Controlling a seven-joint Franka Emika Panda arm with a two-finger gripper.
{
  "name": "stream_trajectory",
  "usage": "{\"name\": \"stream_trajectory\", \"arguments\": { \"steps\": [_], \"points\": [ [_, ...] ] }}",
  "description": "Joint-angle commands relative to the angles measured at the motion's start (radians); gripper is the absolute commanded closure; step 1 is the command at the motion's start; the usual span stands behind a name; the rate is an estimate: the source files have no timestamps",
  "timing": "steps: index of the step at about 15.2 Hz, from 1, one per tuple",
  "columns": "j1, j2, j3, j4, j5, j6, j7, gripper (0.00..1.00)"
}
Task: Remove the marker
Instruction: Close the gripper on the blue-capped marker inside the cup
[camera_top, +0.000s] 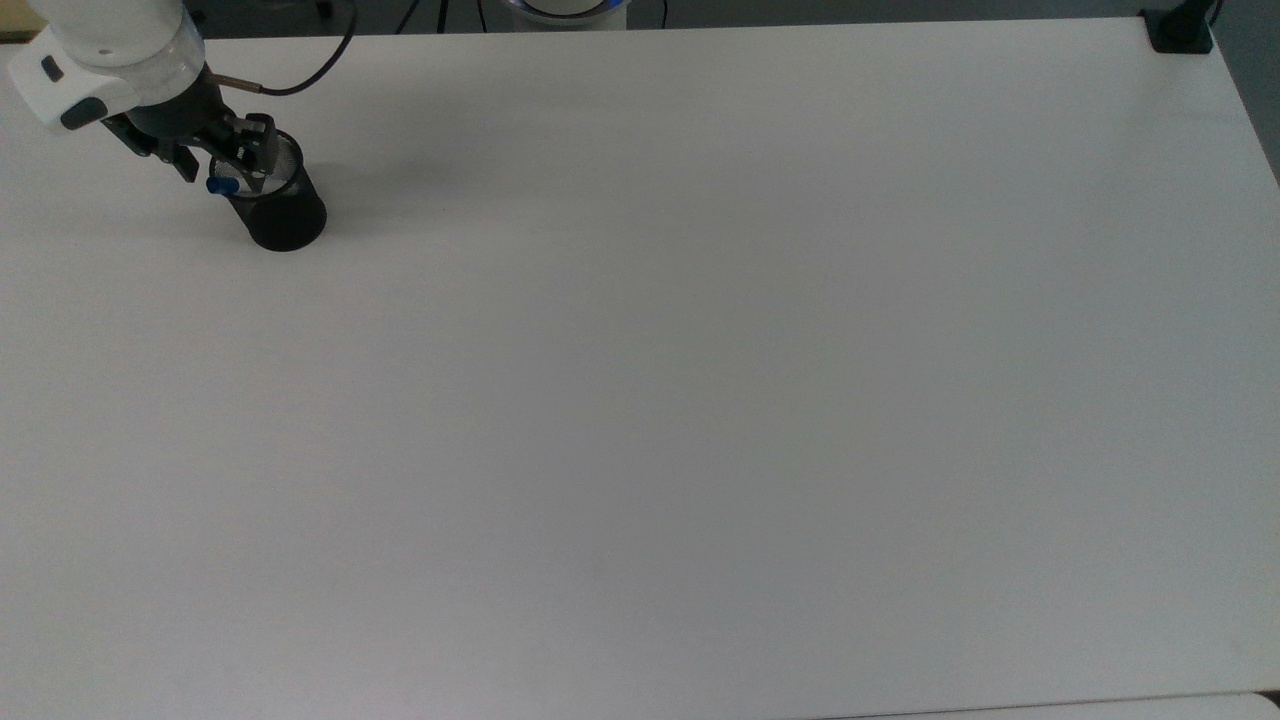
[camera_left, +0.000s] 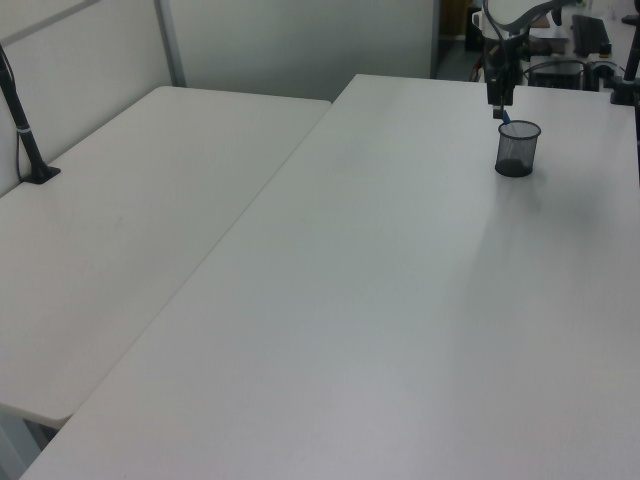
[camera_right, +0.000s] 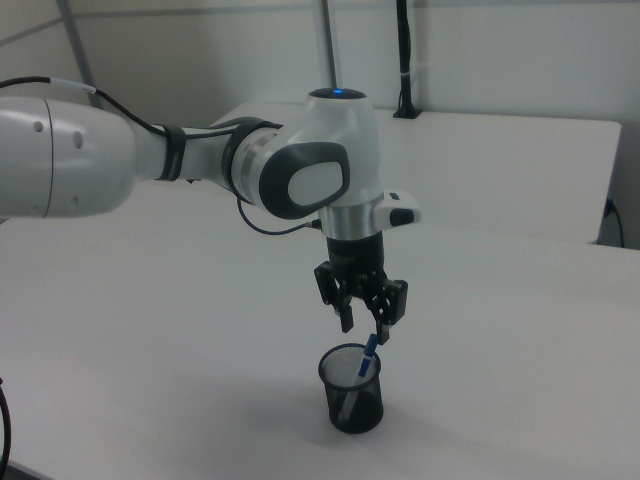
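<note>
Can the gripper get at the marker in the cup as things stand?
Probably yes. The marker leans on the mesh cup's rim with its blue cap sticking out above it. The gripper hangs open just above the cap, and nothing lies between them, though one finger sits close to the rim.

table (camera_top: 700, 400): open all round | mesh cup (camera_top: 285, 215): sole obstacle

Two white tables (camera_left: 300, 300) pushed side by side, pale partition wall (camera_left: 300, 45), black clamp mount (camera_top: 1180, 30).

marker (camera_right: 367, 360) | white barrel, blue cap up | leaning in mesh cup (camera_right: 352, 402)
</note>
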Motion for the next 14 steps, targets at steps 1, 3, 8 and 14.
{"name": "stream_trajectory", "arguments": {
  "steps": [1, 3, 8, 14],
  "points": [
    [0.002, -0.012, -0.005, -0.035, -0.005, 0.032, -0.026, 0.46],
    [0.002, -0.002, -0.005, -0.036, -0.005, 0.051, -0.027, 0.59],
    [-0.007, 0.015, -0.005, -0.035, -0.005, 0.061, -0.047, 0.64],
    [-0.013, 0.012, -0.005, -0.032, -0.001, 0.080, -0.047, 0.71]
  ]
}}
